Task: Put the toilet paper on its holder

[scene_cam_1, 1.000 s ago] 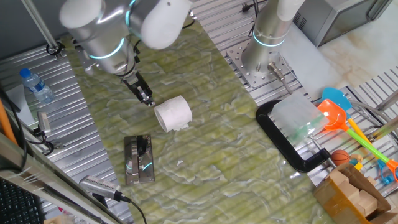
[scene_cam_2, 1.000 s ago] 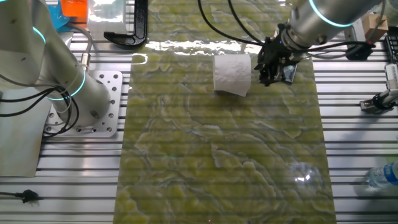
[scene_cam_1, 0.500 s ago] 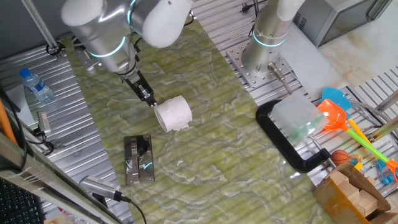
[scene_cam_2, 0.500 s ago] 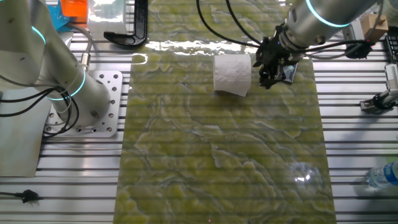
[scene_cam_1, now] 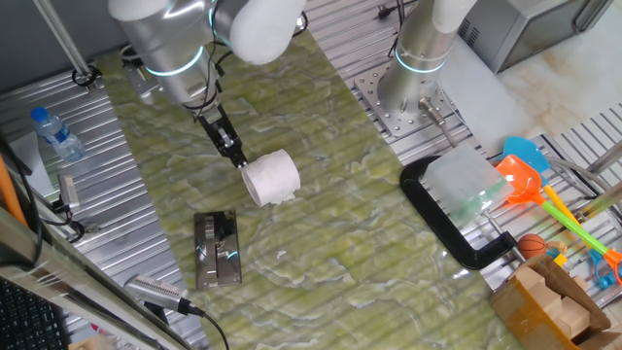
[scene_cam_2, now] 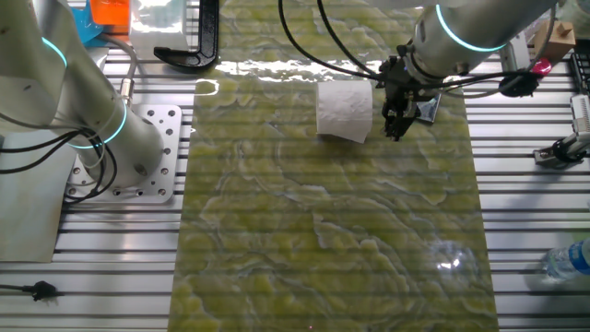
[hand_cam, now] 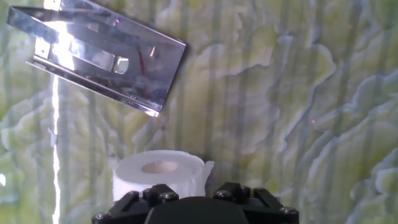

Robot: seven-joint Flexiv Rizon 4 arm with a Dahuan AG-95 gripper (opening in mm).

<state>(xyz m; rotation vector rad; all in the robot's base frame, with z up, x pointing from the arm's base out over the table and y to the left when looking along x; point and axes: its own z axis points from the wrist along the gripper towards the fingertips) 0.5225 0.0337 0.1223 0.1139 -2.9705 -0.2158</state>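
Observation:
The white toilet paper roll (scene_cam_1: 270,178) lies on its side on the green mat, also in the other fixed view (scene_cam_2: 344,111) and at the bottom of the hand view (hand_cam: 158,174), its hollow core showing. The shiny metal holder (scene_cam_1: 217,250) lies flat on the mat a little apart from the roll; the hand view shows its plate (hand_cam: 106,53) at the upper left. My gripper (scene_cam_1: 236,157) hangs low, its tips right beside the roll's end, with the fingers close together and holding nothing. In the other fixed view the gripper (scene_cam_2: 395,129) partly hides the holder (scene_cam_2: 426,108).
A large black C-shaped clamp (scene_cam_1: 457,228) lies at the mat's right edge, with toys and a box beyond it. A second arm's base (scene_cam_1: 413,87) stands on the far side. A water bottle (scene_cam_1: 56,134) lies on the slatted table at the left.
My arm has shifted slightly, bringing the gripper tips a little closer to the roll's end. The roll and the holder have not moved.

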